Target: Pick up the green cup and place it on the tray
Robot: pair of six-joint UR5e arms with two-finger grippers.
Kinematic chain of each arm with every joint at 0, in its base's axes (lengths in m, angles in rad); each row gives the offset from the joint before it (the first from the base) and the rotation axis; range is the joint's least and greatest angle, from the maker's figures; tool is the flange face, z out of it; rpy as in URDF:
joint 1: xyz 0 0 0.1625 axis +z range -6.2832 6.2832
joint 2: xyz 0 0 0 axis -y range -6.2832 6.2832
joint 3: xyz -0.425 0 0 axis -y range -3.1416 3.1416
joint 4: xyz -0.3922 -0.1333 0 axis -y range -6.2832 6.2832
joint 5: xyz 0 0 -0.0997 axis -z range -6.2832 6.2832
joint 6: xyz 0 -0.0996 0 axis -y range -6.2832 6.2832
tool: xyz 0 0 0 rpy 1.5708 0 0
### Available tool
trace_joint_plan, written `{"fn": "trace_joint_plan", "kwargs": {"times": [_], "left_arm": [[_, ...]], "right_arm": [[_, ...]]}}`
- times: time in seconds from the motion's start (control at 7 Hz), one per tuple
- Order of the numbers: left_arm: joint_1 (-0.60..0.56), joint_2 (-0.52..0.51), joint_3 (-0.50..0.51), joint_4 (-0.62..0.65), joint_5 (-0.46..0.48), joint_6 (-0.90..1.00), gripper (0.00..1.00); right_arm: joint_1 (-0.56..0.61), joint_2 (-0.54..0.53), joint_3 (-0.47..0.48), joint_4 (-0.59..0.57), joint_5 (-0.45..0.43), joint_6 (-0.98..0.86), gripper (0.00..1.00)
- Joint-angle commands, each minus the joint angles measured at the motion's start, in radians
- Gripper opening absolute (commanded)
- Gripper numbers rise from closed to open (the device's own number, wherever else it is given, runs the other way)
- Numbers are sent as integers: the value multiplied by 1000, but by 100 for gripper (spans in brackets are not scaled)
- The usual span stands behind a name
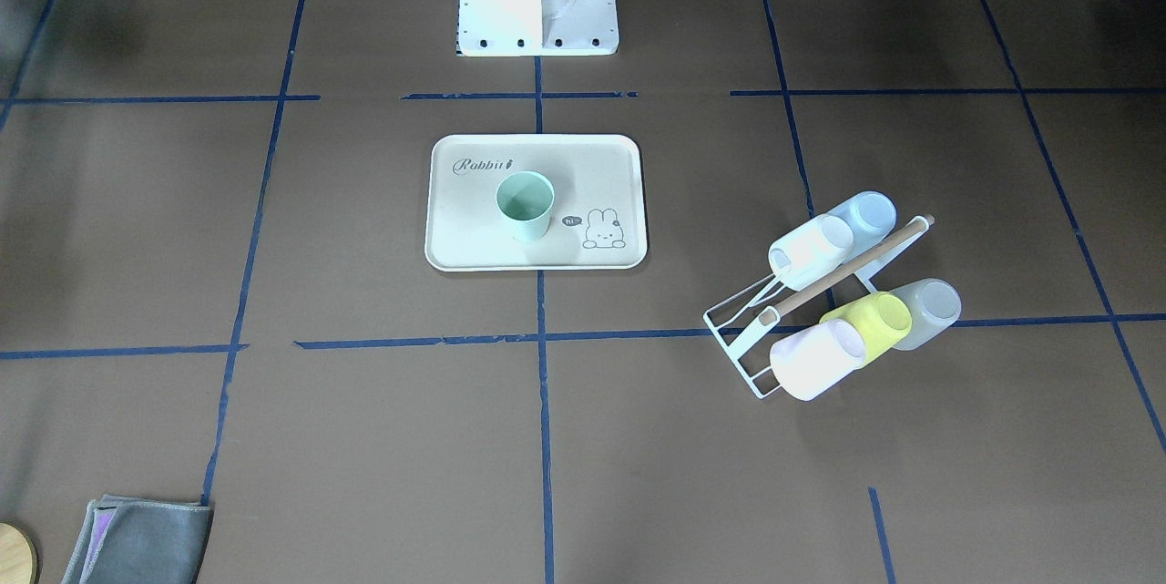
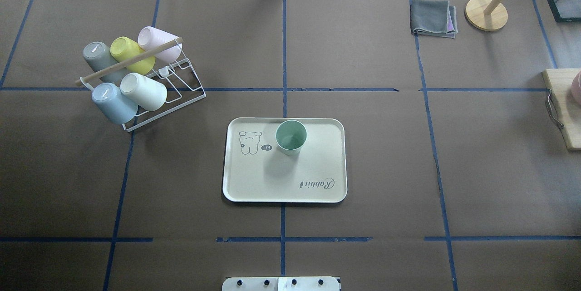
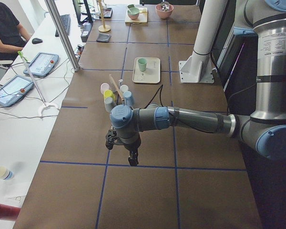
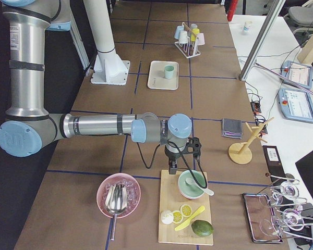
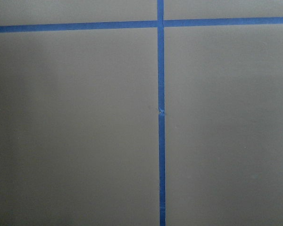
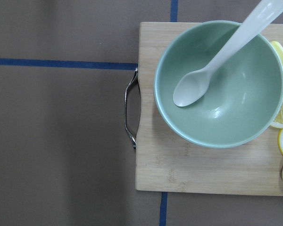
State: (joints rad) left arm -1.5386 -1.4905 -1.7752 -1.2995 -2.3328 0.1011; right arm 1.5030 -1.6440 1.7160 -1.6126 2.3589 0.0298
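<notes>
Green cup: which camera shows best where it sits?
The overhead exterior view: the green cup stands upright and unblocked on the tray, near the rabbit drawing. The front-facing view shows it about as well. Both side views show it small and far off; the wrist views miss it.

Left gripper [image 3: 132, 161], right gripper [image 4: 173, 170] — jaws indiscernible

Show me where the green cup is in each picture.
Exterior front-facing: green cup upright at centre.
Overhead exterior: green cup at centre.
Exterior left: green cup small, top middle.
Exterior right: green cup small, top middle.
Left wrist-mounted: not in it.
Right wrist-mounted: not in it.
Shared landmark: the tray beneath it.
</notes>
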Motion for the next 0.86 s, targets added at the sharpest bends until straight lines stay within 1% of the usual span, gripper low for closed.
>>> {"fn": "trace_joint_plan", "kwargs": {"times": [0.0,0.29,0.43,0.71], "left_arm": [[0,-11,35,-4,-2,3,100],[2,-10,57,-4,-10,93,100],[0,-13,75,-15,-10,86,100],[0,-16,74,-34,-10,74,100]], "right_arm": [[-1,7,0,-3,-1,-1,100],[-3,10,1,-3,-13,-1,100],[-3,12,1,-3,-15,-1,100],[-1,12,2,-3,-15,-1,100]]}}
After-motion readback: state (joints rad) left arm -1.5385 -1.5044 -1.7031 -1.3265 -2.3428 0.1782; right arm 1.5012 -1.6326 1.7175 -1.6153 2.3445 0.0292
